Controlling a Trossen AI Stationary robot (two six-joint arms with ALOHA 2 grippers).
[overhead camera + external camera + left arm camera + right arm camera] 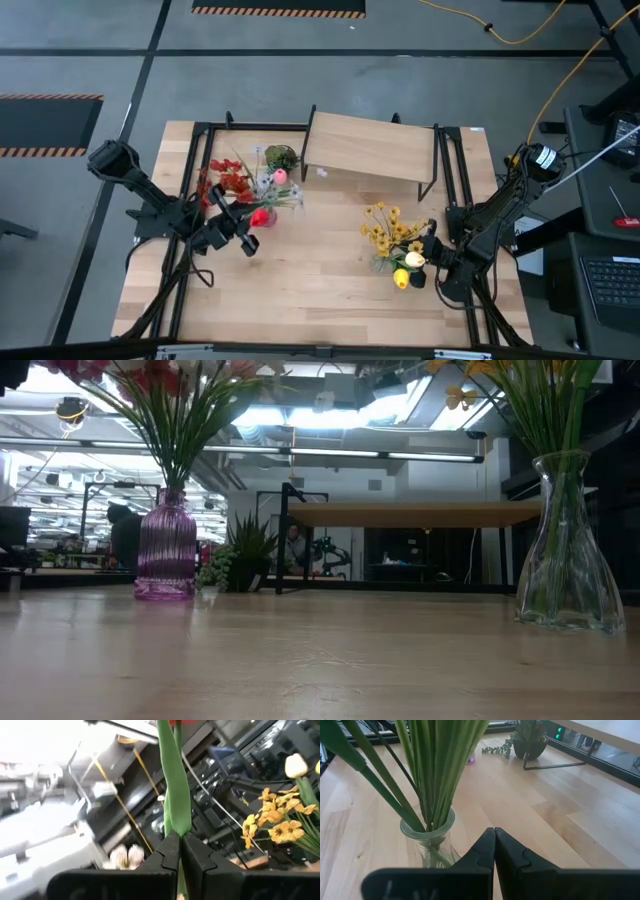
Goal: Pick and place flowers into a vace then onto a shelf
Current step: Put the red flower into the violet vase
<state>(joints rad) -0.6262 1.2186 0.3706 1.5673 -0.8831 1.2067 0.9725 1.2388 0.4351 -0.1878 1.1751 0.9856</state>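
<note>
- A green flower stem (175, 795) is pinched by the closed left gripper (181, 851) above the purple vase (166, 548).
- The right gripper (494, 845) is kept closed, empty, beside the clear vase (431, 840).
- The shelf (370, 148) is seen at the table's (320, 290) far edge.

Robotics lab: open ceiling ducts (300, 435), monitors (15, 525), hazard-taped floor (278, 11).

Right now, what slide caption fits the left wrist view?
Left gripper shut on a green flower stem, yellow blooms beyond.
</note>
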